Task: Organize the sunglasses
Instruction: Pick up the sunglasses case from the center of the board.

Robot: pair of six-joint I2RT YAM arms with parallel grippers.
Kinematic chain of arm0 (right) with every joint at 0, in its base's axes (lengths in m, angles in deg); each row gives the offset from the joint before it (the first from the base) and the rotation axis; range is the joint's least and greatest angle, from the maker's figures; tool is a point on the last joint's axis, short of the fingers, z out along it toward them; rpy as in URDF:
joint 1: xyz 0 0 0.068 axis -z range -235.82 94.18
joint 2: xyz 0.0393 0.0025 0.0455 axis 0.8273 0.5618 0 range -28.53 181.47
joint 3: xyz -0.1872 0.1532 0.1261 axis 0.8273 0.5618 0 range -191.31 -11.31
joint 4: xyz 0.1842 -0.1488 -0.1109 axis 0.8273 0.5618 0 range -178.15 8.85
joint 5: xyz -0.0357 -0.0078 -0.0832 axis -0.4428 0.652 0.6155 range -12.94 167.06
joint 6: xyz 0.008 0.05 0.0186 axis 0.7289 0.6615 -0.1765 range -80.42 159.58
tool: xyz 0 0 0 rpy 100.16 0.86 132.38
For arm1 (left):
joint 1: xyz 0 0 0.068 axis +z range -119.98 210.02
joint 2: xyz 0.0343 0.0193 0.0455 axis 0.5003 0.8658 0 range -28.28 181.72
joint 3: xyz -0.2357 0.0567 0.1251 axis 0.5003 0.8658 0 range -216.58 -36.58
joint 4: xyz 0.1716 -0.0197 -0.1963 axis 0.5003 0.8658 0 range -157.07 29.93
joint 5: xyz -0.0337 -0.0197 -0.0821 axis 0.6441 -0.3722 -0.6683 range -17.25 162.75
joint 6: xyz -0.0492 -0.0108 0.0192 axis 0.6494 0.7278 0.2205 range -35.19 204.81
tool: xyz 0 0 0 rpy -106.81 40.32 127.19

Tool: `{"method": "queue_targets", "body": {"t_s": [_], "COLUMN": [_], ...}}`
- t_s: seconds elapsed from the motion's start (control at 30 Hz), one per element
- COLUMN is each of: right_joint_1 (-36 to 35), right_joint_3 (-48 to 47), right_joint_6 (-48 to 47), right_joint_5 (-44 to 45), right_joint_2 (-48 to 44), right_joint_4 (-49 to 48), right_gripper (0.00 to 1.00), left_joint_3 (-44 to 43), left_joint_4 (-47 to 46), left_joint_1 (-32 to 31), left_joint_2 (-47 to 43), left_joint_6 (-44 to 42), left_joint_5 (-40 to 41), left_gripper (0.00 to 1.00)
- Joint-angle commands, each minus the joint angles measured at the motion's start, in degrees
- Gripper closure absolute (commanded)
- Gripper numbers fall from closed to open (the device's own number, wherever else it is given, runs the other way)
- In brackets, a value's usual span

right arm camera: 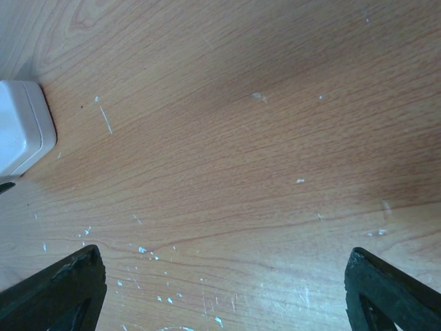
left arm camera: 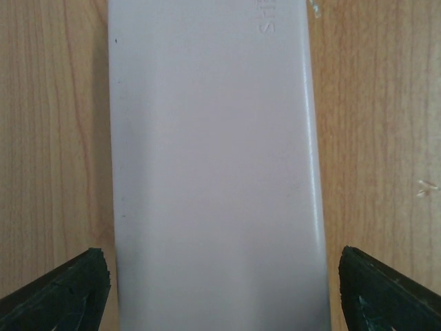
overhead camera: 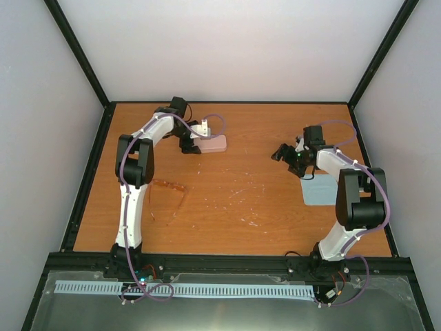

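Noting wooden table point(overhead camera: 241, 200), light blue cloth point(overhead camera: 318, 192) at its right side partly under right arm point(overhead camera: 358, 200), pale pink case point(left arm camera: 213, 158) toward far left straddled by left gripper point(left arm camera: 224, 265) with jaws apart, right gripper point(right arm camera: 224, 269) likewise parted over bare wood, sunglasses point(overhead camera: 169, 185) lying left-centre beside left arm point(overhead camera: 131, 196).

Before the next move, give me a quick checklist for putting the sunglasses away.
1. Left gripper open, straddling the pink case: ok.
2. Right gripper open, nothing between its fingers: ok.
3. Sunglasses lying free on the table, apart from both grippers: ok.
4. Case opened to take them: not ok, it looks shut.
5. Temples folded: cannot tell.
6. Blue cloth reachable: ok, the right arm partly covers it.
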Motion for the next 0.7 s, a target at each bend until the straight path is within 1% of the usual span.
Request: {"method": "queue_targets", "body": {"t_s": [0.0, 0.13, 0.27, 0.37, 0.43, 0.53, 0.67], "right_joint_1": [0.13, 0.08, 0.13, 0.04, -0.05, -0.34, -1.37], "right_joint_3": [-0.51, -0.95, -0.82, -0.63, -0.57, -0.41, 1.0], "right_joint_6": [0.47, 0.8, 1.16, 1.13, 1.15, 0.91, -0.62], "right_joint_5": [-0.75, -0.8, -0.96, -1.28, -1.72, -2.09, -3.74], "right_joint_2": [1.39, 1.47, 1.39, 1.36, 1.35, 1.18, -0.92], "right_joint_4": [-0.73, -0.7, -0.79, -0.94, -1.12, -1.88, -5.92], "right_gripper": [0.08, 0.08, 0.09, 0.12, 0.15, 0.15, 0.11], "left_joint_3": [0.08, 0.5, 1.48, 1.48, 1.09, 0.06, -1.48], "left_joint_4": [-1.67, -1.28, -0.72, -0.23, 0.34, 2.67, 6.87], "left_joint_1": [0.85, 1.24, 1.44, 1.61, 1.69, 1.72, 1.7], "left_joint_2": [1.36, 1.94, 2.05, 2.04, 1.91, 1.59, 0.79], "left_joint_6": [-1.39, -1.73, -2.11, -2.05, -1.64, -0.79, 1.43], "left_joint_5": [0.63, 0.69, 0.56, -0.01, -0.55, -2.4, -7.08], "left_gripper": [0.09, 0.1, 0.15, 0.24, 0.32, 0.39, 0.49]}}
